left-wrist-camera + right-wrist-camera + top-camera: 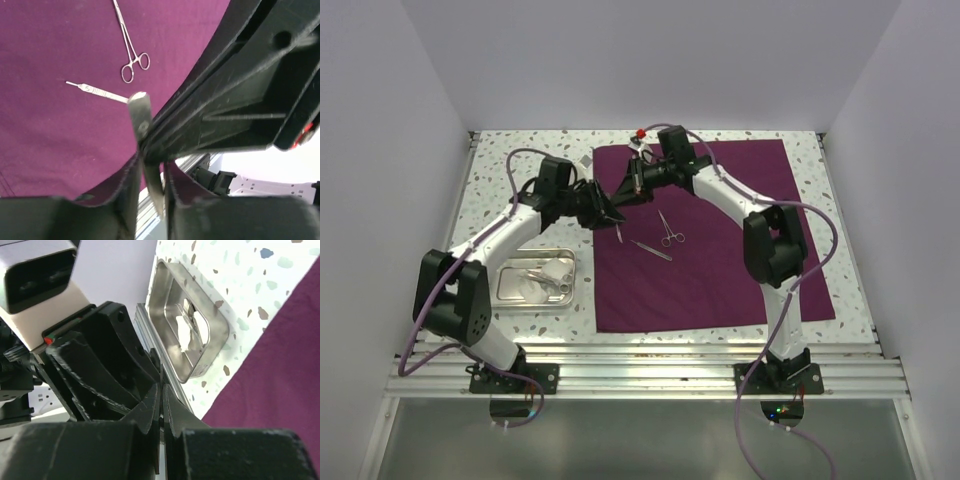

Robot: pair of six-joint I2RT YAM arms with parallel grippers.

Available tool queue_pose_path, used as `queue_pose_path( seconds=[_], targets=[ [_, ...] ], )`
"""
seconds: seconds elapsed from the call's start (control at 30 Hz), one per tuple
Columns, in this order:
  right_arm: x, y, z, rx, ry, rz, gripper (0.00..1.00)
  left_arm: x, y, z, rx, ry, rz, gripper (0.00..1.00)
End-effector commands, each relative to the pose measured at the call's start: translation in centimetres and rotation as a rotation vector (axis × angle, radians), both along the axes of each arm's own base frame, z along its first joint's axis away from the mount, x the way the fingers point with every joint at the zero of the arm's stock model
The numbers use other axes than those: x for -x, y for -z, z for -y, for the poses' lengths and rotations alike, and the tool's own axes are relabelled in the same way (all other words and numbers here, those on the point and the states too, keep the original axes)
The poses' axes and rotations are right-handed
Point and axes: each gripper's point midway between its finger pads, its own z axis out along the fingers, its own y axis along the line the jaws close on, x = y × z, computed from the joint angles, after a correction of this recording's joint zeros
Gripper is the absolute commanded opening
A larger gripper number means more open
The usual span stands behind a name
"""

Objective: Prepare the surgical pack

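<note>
The tweezers (141,112) hang in the air just over the cloth (720,280), close to its left edge. Their long way runs from my left pincer (150,170) across into my right pincer (161,395), so my two pincers meet nose to nose along them. My right pincer is squeezed tight on the steel a little way in from the round end. My left pincer has one finger on each side of the steel farther down, only a little way apart. I cannot tell if those fingers press the steel yet. The scissors (131,55) and a thin steel stick (97,91) lie flat near the middle of the cloth, just beside each other and apart from the tweezers. The tray (156,295) sits off the cloth's left edge, toward its near corner, with white gauze (187,332) inside. My left arm is on that side, so it is the nearer one to the tray. I think my left pincer should pinch firmly first. Then my right can let go. If it lets go too soon, the tweezers could drop onto the cloth.
</note>
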Motion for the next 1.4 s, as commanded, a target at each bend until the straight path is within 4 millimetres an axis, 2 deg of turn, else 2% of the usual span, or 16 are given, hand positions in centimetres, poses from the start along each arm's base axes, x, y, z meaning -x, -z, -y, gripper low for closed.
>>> queue_pose_path(
  seconds=[0.0,0.13,0.23,0.27,0.33,0.37,0.4,0.43,0.5,0.63,0.77,0.83,0.93,1.1,1.3,1.37],
  targets=[
    [1.7,-4.6,-0.7,-0.085,-0.047,0.055,0.0,-0.6,-0.7,0.3,0.016,0.007,0.023,0.24],
    [1.8,-4.3,-0.9,-0.077,-0.046,0.047,0.0,-0.6,-0.3,-0.2,-0.015,-0.022,0.007,0.03],
    [1.0,-2.4,-0.3,0.025,-0.01,0.065,0.44,-0.3,0.5,-1.5,-0.07,-0.072,-0.03,0.0],
    [1.2,-2.5,0.2,0.086,-0.005,0.044,0.53,0.5,1.2,-2.3,-0.106,-0.092,-0.076,0.0],
    [-0.8,0.7,1.6,0.269,0.06,0.085,0.74,0.8,2.1,-4.7,-0.172,-0.186,-0.113,0.0],
    [-1.2,0.2,2.8,0.353,0.088,0.08,0.8,1.9,3.0,-6.1,-0.211,-0.222,-0.173,0.0],
    [-1.8,1.0,3.5,0.413,0.106,0.086,0.85,1.7,3.6,-8.7,-0.255,-0.334,-0.211,0.0],
    [-3.0,2.9,4.9,0.522,0.146,0.111,0.92,2.9,4.1,-10.4,-0.283,-0.394,-0.248,0.0],
    [-3.3,3.6,6.7,0.639,0.168,0.118,0.99,4.7,5.3,-15.0,-0.342,-0.578,-0.354,0.0],
    [-3.3,7.4,10.5,0.871,0.14,0.143,0.98,8.3,6.9,-18.7,-0.374,-0.75,-0.434,0.0],
    [-2.4,10.5,12.7,0.97,0.072,0.181,0.78,10.1,9.1,-19.8,-0.373,-0.812,-0.523,0.02],
    [-1.9,10.7,12.6,0.954,0.037,0.181,0.58,10.6,9.9,-19.7,-0.377,-0.809,-0.555,0.02],
    [-0.3,11.0,10.7,0.858,-0.03,0.154,0.52,11.3,10.7,-19.9,-0.388,-0.836,-0.595,0.09],
    [2.2,11.4,7.9,0.838,-0.129,0.201,0.51,11.5,11.6,-20.3,-0.368,-0.862,-0.622,0.17],
    [2.5,13.6,7.8,0.927,-0.168,0.227,0.51,10.8,12.1,-20.0,-0.346,-0.847,-0.64,0.25],
    [2.6,13.9,7.6,0.943,-0.175,0.236,0.5,10.5,11.9,-19.9,-0.342,-0.842,-0.639,0.33]
  ],
)
